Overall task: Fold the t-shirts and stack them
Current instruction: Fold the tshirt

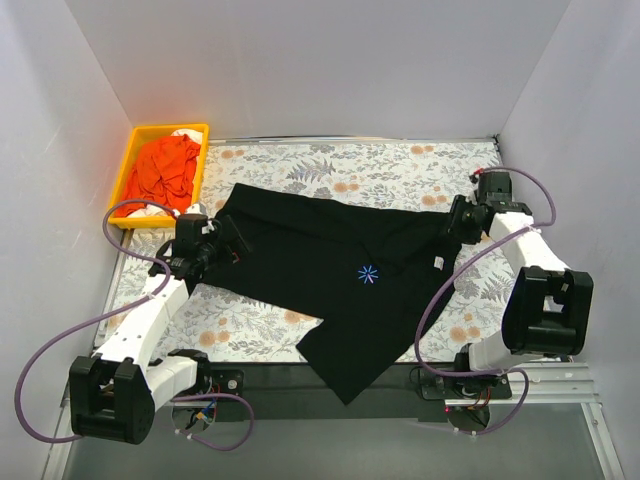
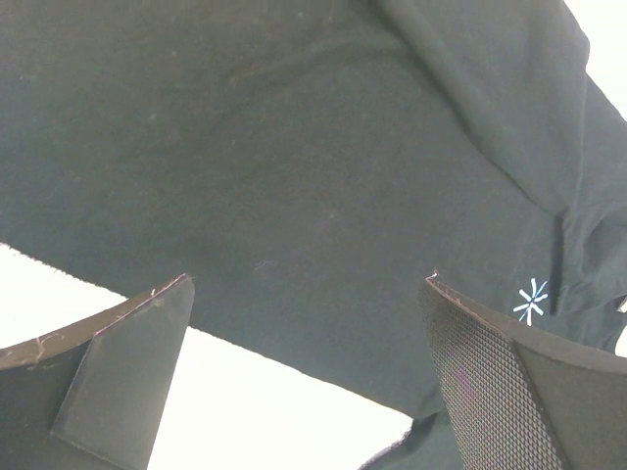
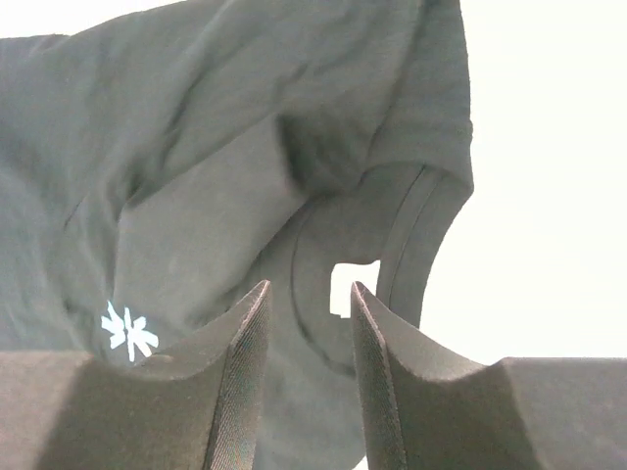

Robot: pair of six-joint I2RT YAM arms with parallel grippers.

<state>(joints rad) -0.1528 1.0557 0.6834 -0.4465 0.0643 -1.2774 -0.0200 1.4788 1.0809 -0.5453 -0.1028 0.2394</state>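
A large black t-shirt [image 1: 320,265] lies spread on the floral table, with a small blue starburst print [image 1: 367,273] and a white neck label [image 1: 438,262]. One corner hangs over the near edge. My left gripper [image 1: 235,240] is wide open and empty just above the shirt's left edge; in the left wrist view [image 2: 309,284] the shirt's hem [image 2: 294,343] runs between the fingers. My right gripper [image 1: 455,222] hovers at the collar on the right. In the right wrist view [image 3: 309,289] its fingers stand slightly apart with nothing between them, above the neck label [image 3: 353,286].
A yellow plastic tray [image 1: 132,150] at the back left holds a bunched orange cloth [image 1: 165,170]. White walls enclose the table on three sides. The table's dark front rail [image 1: 270,385] runs between the arm bases.
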